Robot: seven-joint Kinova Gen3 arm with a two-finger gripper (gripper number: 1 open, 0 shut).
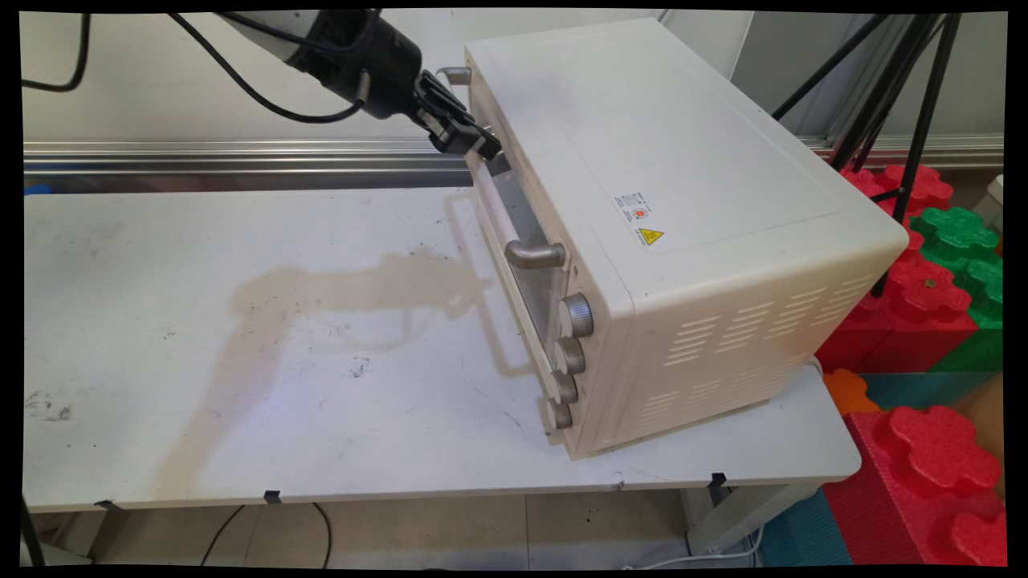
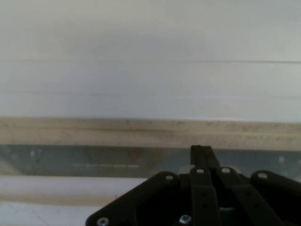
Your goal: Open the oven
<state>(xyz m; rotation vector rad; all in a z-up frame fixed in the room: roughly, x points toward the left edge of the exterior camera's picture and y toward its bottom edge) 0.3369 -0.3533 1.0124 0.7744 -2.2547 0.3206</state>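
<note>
A cream toaster oven [image 1: 691, 201] stands on the right half of the white table [image 1: 241, 361], its door facing left. The door has a glass pane [image 1: 526, 241] and a long handle [image 1: 534, 255], and several knobs [image 1: 576, 315] are on the panel beside the door. My gripper [image 1: 482, 147] comes in from the upper left and is shut, its tips against the door's upper part beside the handle. In the hand view the closed fingertips [image 2: 200, 151] rest on the glass pane [image 2: 94, 160], just under the door's cream top strip [image 2: 141, 129]. Nothing is held between them.
Red foam blocks [image 1: 923, 305] and green foam blocks [image 1: 960, 229] are stacked past the table's right end. Black tripod legs [image 1: 915, 104] stand behind the oven. A metal rail [image 1: 241, 152] runs along the wall. The oven's rear corner reaches the table's right edge.
</note>
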